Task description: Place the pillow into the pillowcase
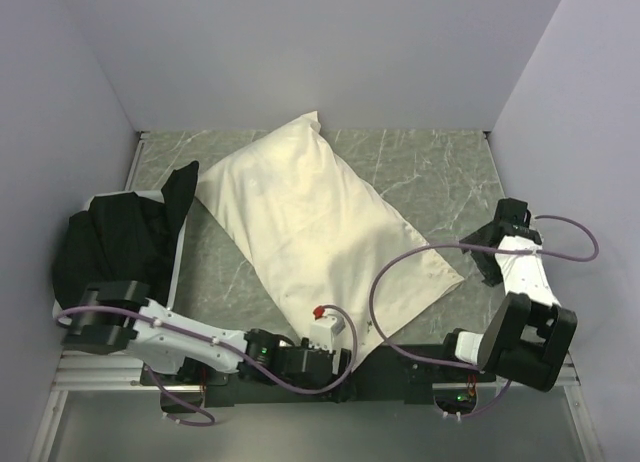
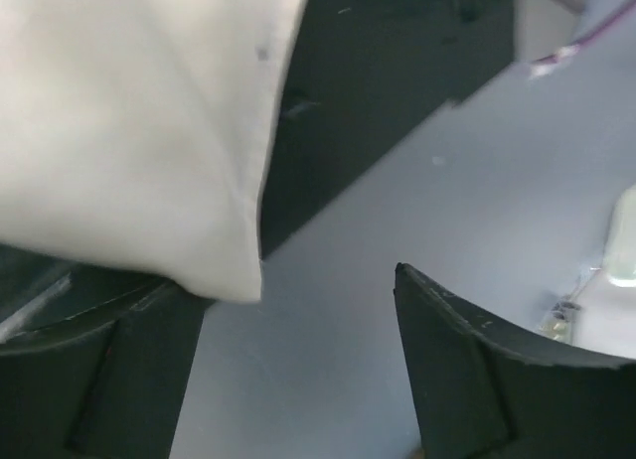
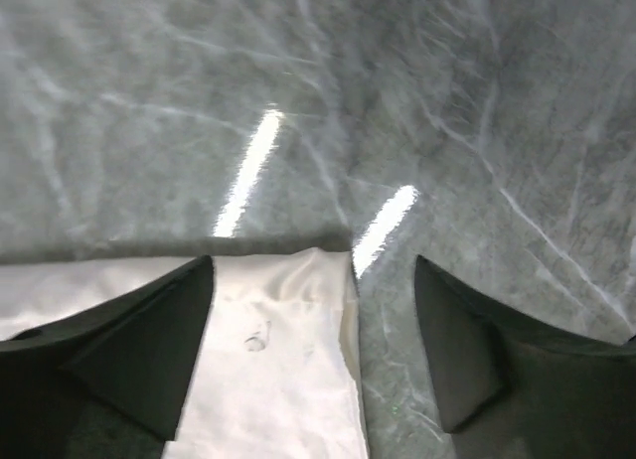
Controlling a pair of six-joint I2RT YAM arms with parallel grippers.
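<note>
Two grippers are both standing wide open, holding nothing. The top view is giving the only whole layout: the pillowcase is lying diagonally across the middle of the green marble-patterned table, one corner pointing at the back wall and its near edge reaching the front rail. It is bulging thick and smooth over its far and middle part and going flatter and wrinklier toward the near-right end. The pillow is not showing apart from the case, so I cannot tell for sure that it is inside. A black cloth heap is sitting at the left, touching the case's left corner.

The left arm is lying low along the front edge, elbow at the left, with the left gripper reaching right to the case's near edge. The right arm is folding up at the right side, and the right gripper is pointing in at the case's right corner. Purple cables are looping over both arms.

The left wrist view is adding what the top view hides: a limp cream corner is drooping over one black finger, unclamped, with a dark bar and a pale surface behind. The right wrist view is showing a thin flat cream corner on the glossy marble between the spread fingers, with glare streaks just beyond.
</note>
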